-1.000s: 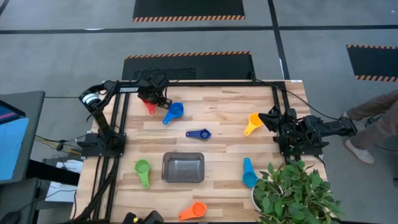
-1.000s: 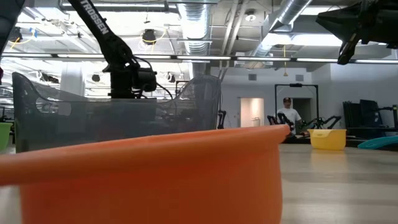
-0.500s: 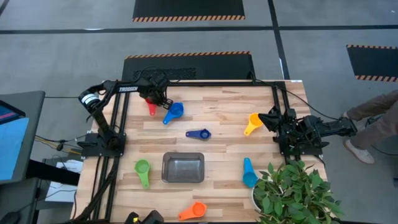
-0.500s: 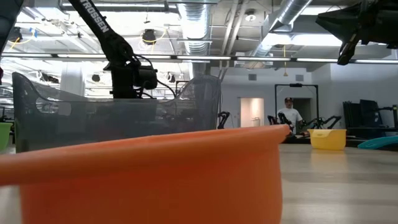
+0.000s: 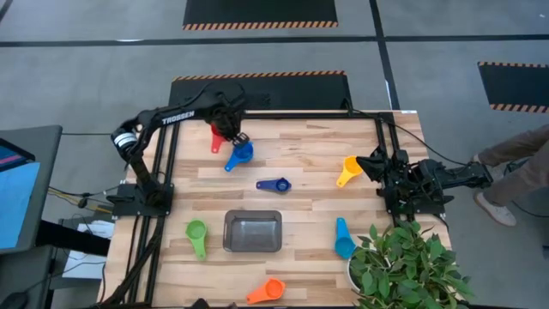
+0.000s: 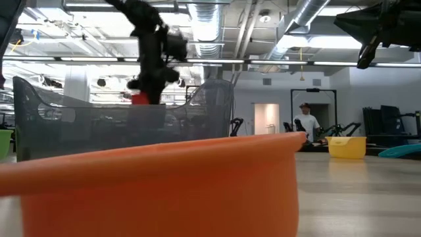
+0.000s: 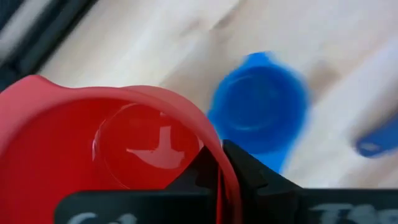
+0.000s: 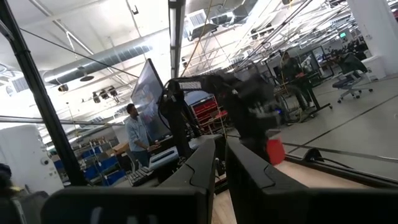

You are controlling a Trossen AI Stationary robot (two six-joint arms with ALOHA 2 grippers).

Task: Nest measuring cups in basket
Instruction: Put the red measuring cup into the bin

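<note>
My left gripper (image 5: 230,129) is shut on the red cup (image 5: 216,137), held above the table's far left; the cup also shows in the low view (image 6: 140,99) and fills the left wrist view (image 7: 112,149). The blue cup (image 5: 241,154) lies on the table just below and beside it (image 7: 261,118). The dark blue cup (image 5: 274,184), yellow cup (image 5: 347,169), green cup (image 5: 196,233), light blue cup (image 5: 343,239) and orange cup (image 5: 268,292) lie scattered around the dark grey basket (image 5: 252,232). My right gripper (image 5: 373,163) is part open and empty at the right edge, by the yellow cup. My left gripper pinches the red cup's bowl wall at the rim (image 7: 214,155), with one finger inside the bowl and one outside. The fingers come from above. The cup is lifted clear of the table, its open side toward the wrist camera.
A potted plant (image 5: 403,266) stands at the near right corner. A person's legs (image 5: 515,163) show beyond the table's right edge. The orange cup (image 6: 151,184) fills the front of the low view, with the basket (image 6: 118,125) behind it.
My left gripper has gone up and toward the table's right with the red cup. The cup has come off the table and now hangs clear above it, near the blue cup.
</note>
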